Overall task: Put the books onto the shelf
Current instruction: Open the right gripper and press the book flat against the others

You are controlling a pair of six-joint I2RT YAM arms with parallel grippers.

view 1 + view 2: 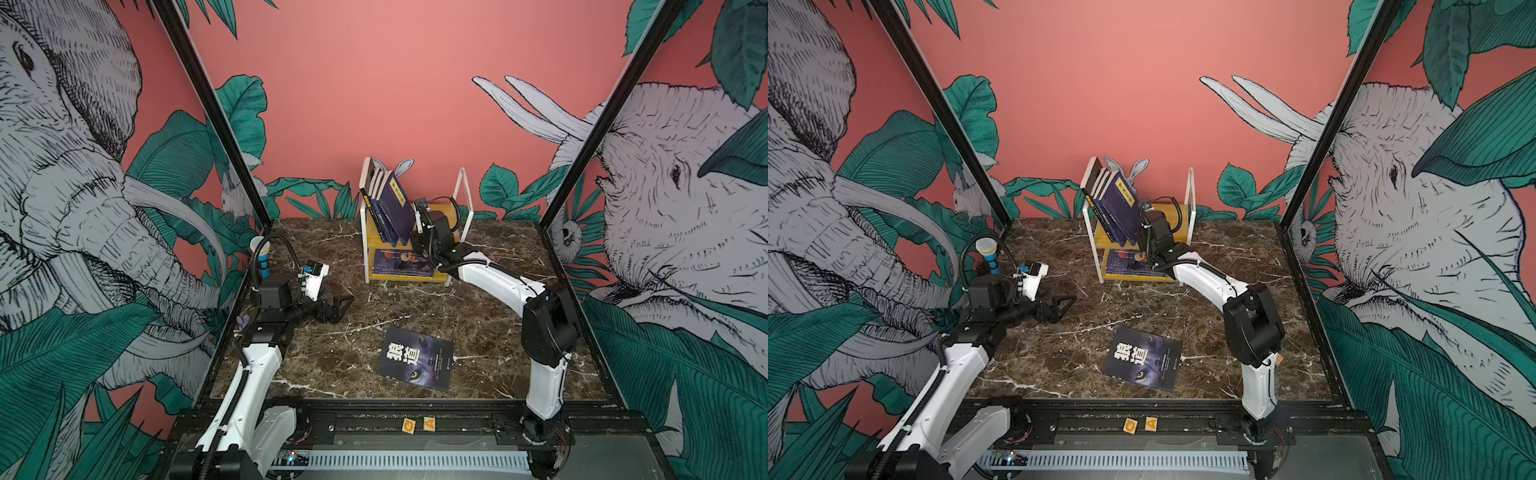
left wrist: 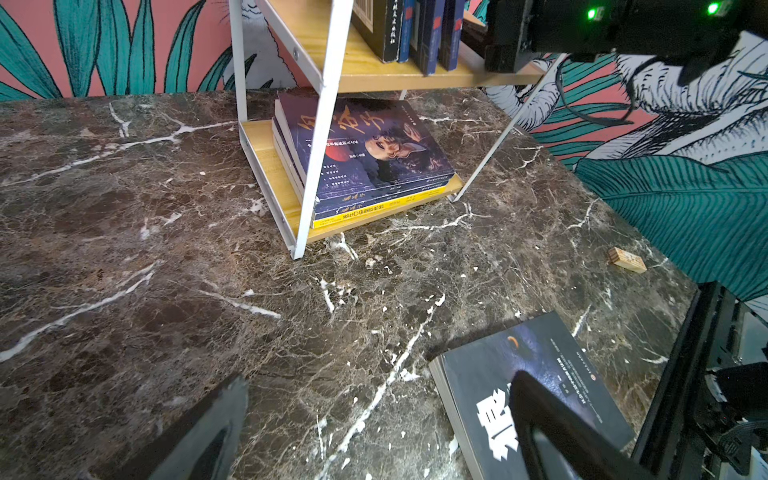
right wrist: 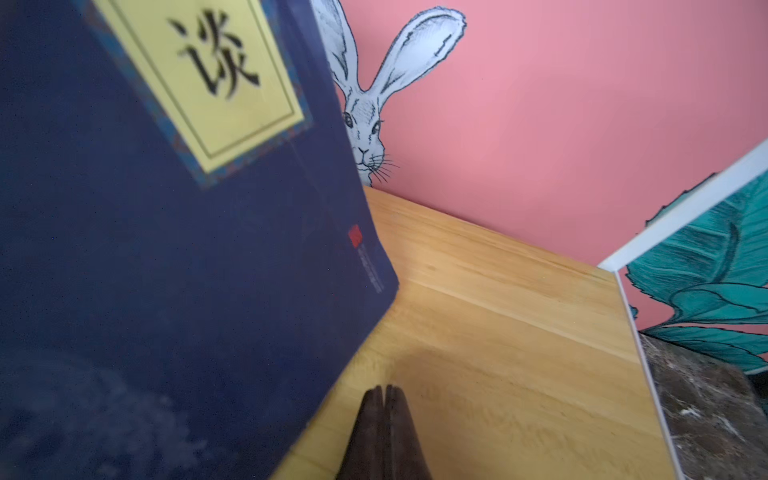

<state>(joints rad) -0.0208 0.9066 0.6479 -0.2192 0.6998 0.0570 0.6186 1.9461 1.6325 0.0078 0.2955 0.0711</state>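
R pincer [image 3: 384, 388] closed beside navy bk [image 3: 166, 270]

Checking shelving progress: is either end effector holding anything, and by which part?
Nothing is held: the right end effector is shut empty beside the navy book, and the left end effector is open.

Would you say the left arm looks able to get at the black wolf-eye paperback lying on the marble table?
Probably yes: the black wolf-eye paperback lies flat on the marble table, nothing between it and the left arm, whose jaws stand open.

"狼道" on black book [image 1: 415, 358]; "谈" on navy book [image 3: 166, 270].
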